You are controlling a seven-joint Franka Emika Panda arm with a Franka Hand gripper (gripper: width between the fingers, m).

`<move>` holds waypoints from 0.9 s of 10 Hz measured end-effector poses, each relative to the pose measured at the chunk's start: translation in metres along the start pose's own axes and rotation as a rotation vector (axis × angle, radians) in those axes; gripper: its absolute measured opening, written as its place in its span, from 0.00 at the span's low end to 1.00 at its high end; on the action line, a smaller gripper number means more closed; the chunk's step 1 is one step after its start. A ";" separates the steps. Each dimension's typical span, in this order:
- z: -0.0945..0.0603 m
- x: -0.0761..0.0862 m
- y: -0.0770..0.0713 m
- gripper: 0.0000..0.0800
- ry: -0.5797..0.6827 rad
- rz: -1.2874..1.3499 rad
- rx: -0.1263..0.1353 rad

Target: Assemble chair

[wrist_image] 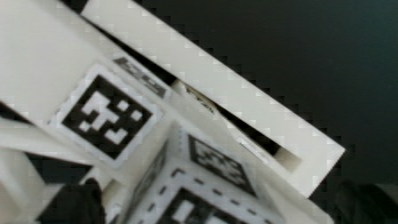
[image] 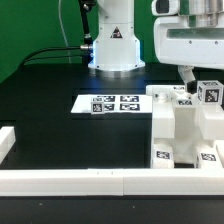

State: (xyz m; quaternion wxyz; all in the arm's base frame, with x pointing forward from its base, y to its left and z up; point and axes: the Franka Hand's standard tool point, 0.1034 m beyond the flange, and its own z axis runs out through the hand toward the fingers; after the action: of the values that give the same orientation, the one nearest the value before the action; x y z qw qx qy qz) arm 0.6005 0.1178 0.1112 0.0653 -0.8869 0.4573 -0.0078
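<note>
The chair (image: 178,128) stands partly built at the exterior view's right, a stack of white blocky pieces with black-and-white tags. A tagged upright piece (image: 208,94) rises from its far right side. My gripper (image: 189,82) hangs right over the top of the assembly, next to that piece. In the wrist view a tagged white chair piece (wrist_image: 178,130) fills the frame. My gripper (wrist_image: 217,208) straddles it, one dark finger (wrist_image: 68,203) on each side. The jaws stand wide apart and look open; the blur hides whether they touch the piece.
The marker board (image: 115,103) lies flat on the black table, toward the exterior view's left of the chair. White border rails run along the front (image: 75,182) and the left edge (image: 6,143). The robot base (image: 114,45) stands at the back.
</note>
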 end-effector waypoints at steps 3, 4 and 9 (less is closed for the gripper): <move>0.001 0.000 0.001 0.81 0.003 -0.231 -0.005; 0.002 -0.004 0.000 0.81 0.032 -0.466 -0.049; 0.002 -0.004 0.001 0.58 0.043 -0.621 -0.073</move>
State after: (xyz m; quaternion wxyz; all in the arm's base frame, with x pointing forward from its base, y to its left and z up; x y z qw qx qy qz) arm 0.5979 0.1205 0.1088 0.0186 -0.9856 0.1657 -0.0296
